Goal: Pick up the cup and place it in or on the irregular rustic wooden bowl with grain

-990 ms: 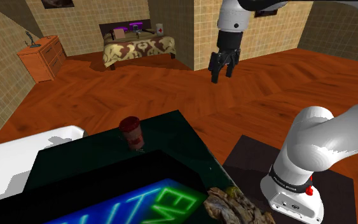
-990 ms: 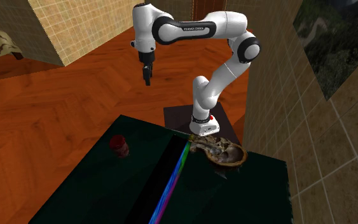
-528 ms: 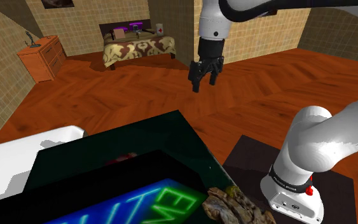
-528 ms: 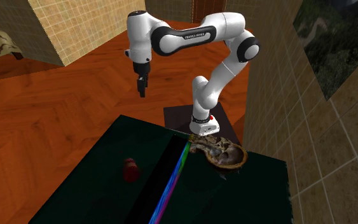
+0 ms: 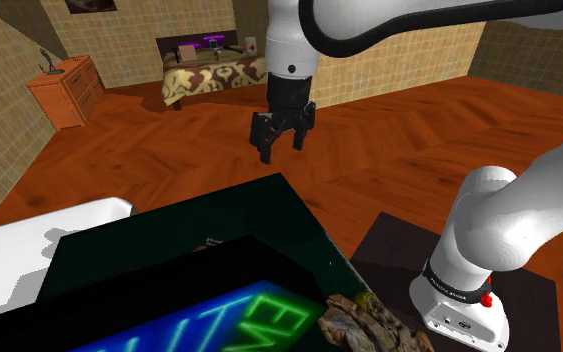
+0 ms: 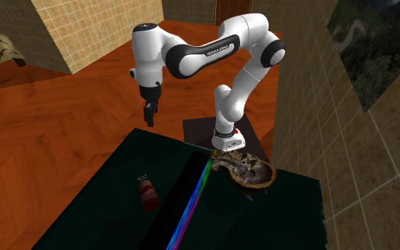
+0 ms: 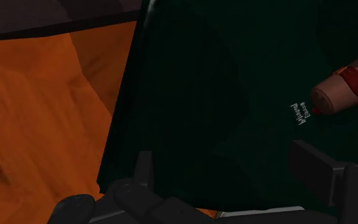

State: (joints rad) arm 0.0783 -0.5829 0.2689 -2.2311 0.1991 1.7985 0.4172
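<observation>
Our cup (image 6: pixel 147 194) lies on its side, lower-left of centre; we hang the gripper (image 6: pixel 148 121) higher in frame, open wide, empty, probably aiming.

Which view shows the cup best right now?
Second exterior view: the whole cup lies on its side on the dark table. Wrist view catches part of it, cropped at the frame edge. Shoulder view gives at most a sliver behind the raised panel.

The cup (image 6: pixel 147 193) lies on its side on the table (image 6: pixel 99 209), well apart from the bowl (image 6: pixel 253 174) at the second exterior view's right, which sits on the table's edge beside the stand (image 6: pixel 197 131)
</observation>
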